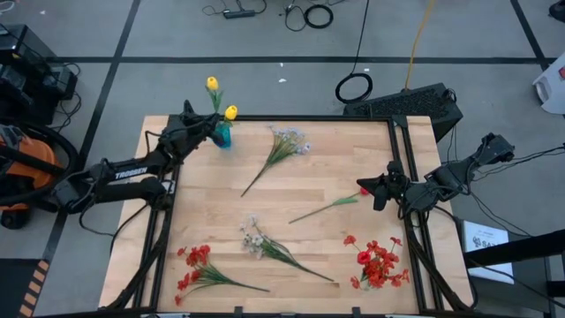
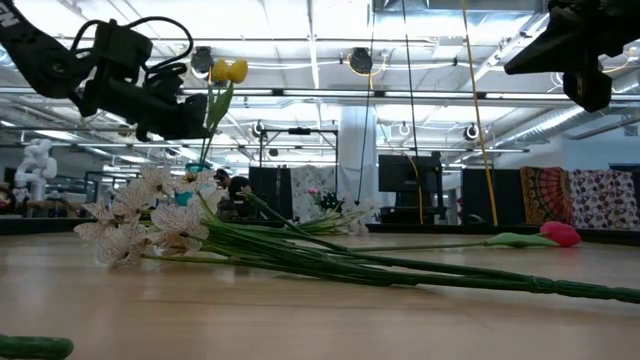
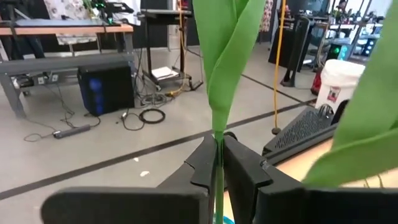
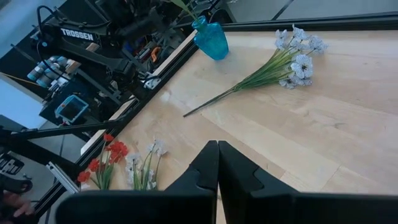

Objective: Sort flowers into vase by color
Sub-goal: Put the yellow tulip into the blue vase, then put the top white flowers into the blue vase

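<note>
- Pale wooden surface (image 1: 318,190) with a dark frame, standing on a grey floor crossed by dark tape lines; cables lie on the floor beyond it.
- Vase (image 1: 222,134): small, teal-blue, upright at the far left corner of the surface, also visible in the right wrist view (image 4: 210,38). Two yellow tulips (image 1: 230,112) stand in it, their heads well above its rim.
- Left gripper (image 1: 210,125): at the vase, above its mouth. In the left wrist view its fingers (image 3: 204,163) are closed on the thin green stem of a yellow tulip (image 3: 219,180), whose broad leaves rise in front of the camera.
- Right gripper (image 1: 364,185): above the right side of the surface, just beside the head of a red tulip (image 1: 363,191). Its fingers (image 4: 208,163) are pressed together and hold nothing.
- Red tulip: lies flat on the surface, its stem pointing toward the middle.
- White sprig (image 1: 287,146): lies to the right of the vase, its stem slanting toward the middle of the surface.
- Second white sprig (image 1: 265,243): lies near the front centre; in the low view its blossoms (image 2: 145,222) are closest to the camera.
- Red spray (image 1: 196,269): lies at the front left corner.
- Second red spray (image 1: 378,263): lies at the front right, well apart from the first.
</note>
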You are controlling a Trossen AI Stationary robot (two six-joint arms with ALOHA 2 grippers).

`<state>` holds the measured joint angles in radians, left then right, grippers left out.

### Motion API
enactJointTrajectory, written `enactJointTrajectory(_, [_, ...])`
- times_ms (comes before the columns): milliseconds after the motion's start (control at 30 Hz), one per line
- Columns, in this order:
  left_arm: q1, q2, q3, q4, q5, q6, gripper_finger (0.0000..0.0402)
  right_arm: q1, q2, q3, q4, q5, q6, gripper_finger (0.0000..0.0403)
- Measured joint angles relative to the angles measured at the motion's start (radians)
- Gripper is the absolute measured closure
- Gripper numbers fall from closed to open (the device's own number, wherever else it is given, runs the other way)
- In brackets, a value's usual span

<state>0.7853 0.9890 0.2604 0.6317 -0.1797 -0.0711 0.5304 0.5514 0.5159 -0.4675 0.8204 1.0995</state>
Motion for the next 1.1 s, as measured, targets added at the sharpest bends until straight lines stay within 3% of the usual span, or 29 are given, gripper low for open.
enactJointTrajectory(133, [0.0,-0.016,0.0,-0.025,0.012,-0.096,0.0338,0.0,0.0,0.0,0.0,0.0,0.0,0.0403])
enactJointTrajectory(300, [0.0,-0.018,0.0,-0.051,0.004,-0.208,0.027,0.0,0.0,0.0,0.0,0.0,0.015,0.0403])
enactJointTrajectory(500, [0.0,-0.018,0.0,-0.069,-0.012,-0.137,0.0204,0.0,0.0,0.0,0.0,0.02,0.015,0.0403])
enactJointTrajectory(700, [0.0,-0.067,0.0,-0.07,-0.021,-0.098,0.0197,0.0,0.001,0.0,-0.002,0.091,0.012,0.0403])
enactJointTrajectory(900, [0.0,-0.197,0.003,-0.089,-0.083,-0.028,0.0197,0.0,0.017,0.0,-0.001,0.159,0.012,0.0403])
enactJointTrajectory(1000, [-0.003,-0.272,0.044,-0.213,-0.082,-0.041,0.0197,-0.001,0.034,0.0,-0.001,0.181,0.012,0.0403])
enactJointTrajectory(1100, [-0.018,-0.333,0.121,-0.446,-0.09,-0.107,0.0197,-0.001,0.051,0.0,-0.001,0.183,0.013,0.0403])
